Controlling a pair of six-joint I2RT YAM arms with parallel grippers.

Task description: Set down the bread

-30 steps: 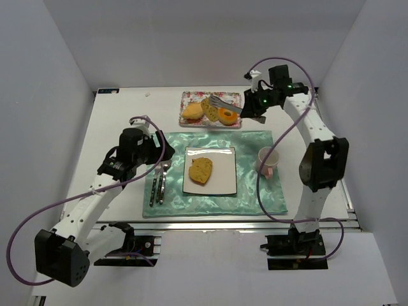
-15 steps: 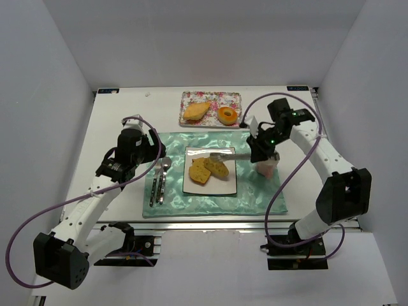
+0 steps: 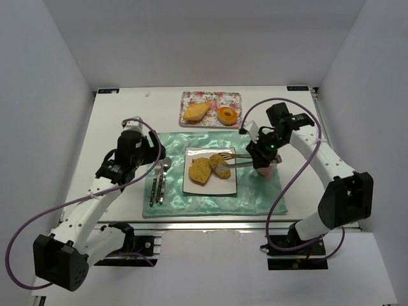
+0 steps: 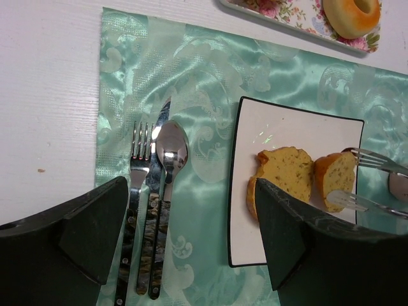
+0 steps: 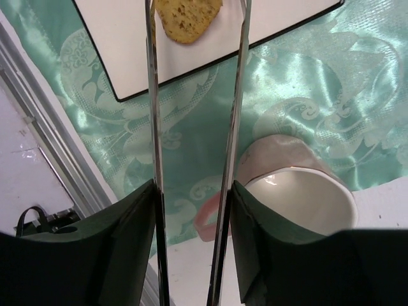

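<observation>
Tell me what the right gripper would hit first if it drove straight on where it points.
The bread slice lying between the tips of its tongs on the white plate, then the other slice beyond. Tip height is unclear, so they might pass over it.

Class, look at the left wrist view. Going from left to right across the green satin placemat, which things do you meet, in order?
silver metal fork → silver metal spoon → white square plate with black rim → first golden toasted bread slice → second golden toasted bread slice
</observation>
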